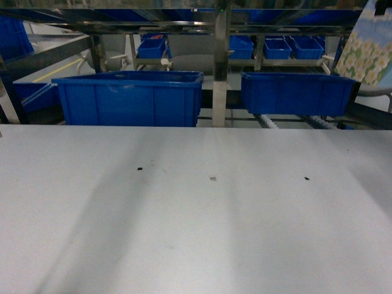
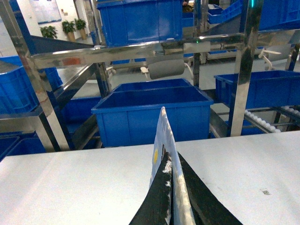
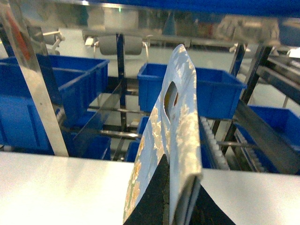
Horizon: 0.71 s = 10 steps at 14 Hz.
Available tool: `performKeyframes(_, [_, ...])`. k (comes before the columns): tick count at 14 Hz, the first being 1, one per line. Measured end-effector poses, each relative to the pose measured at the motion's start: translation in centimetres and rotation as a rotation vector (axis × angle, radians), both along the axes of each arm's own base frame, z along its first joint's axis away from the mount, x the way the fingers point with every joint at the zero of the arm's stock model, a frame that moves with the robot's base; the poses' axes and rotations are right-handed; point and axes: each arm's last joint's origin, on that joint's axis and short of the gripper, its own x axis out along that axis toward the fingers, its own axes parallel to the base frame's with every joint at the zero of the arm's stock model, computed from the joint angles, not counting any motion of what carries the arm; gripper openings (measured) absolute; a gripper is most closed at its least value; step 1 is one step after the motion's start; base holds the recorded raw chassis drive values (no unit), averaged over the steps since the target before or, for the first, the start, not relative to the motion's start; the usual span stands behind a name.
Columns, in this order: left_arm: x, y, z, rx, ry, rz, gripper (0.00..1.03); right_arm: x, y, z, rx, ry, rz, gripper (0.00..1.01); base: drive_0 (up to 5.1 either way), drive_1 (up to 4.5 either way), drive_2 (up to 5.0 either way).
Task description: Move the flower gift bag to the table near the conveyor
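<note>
The flower gift bag (image 3: 185,122) is light blue with pale flowers and a cut-out handle hole. It hangs from my right gripper (image 3: 182,169), which is shut on its upper part above the white table (image 3: 56,187). In the head view the bag (image 1: 367,49) shows only at the top right corner, in front of the conveyor (image 1: 219,61). My left gripper (image 2: 171,161) is shut on a thin, light blue bag edge (image 2: 161,126) with a yellow spot, held over the table (image 2: 70,187). Only a dark bit of my right gripper shows in the head view, at the top right edge.
Two large blue bins (image 1: 131,97) (image 1: 297,92) sit on the conveyor just past the table's far edge. White rollers (image 3: 211,140) slope down beside the right bin. Steel posts (image 2: 246,70) and more blue bins fill the rack behind.
</note>
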Motion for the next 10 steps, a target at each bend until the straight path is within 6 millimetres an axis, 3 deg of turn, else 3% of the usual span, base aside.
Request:
performKeyframes(4, [0.0, 0.0, 0.0, 0.000, -0.002, -0.001, 0.02, 2.0, 2.7, -8.8, 0.012, 0.168, 0.050, 0.02, 0.0, 0.00, 0.0])
performKeyframes(6, [0.0, 0.0, 0.0, 0.000, -0.002, 0.000, 0.02, 2.3, 2.7, -12.8, -0.015, 0.218, 0.047, 0.02, 0.0, 0.00, 0.0])
performKeyframes(8, [0.0, 0.0, 0.0, 0.000, -0.002, 0.000, 0.02, 2.0, 1.1, -14.8, -0.045, 0.258, -0.015, 0.02, 0.0, 0.00, 0.0])
performKeyframes(10, [0.0, 0.0, 0.0, 0.000, -0.002, -0.001, 0.02, 1.8, 0.4, -15.0, -0.055, 0.258, -0.036, 0.02, 0.0, 0.00, 0.0])
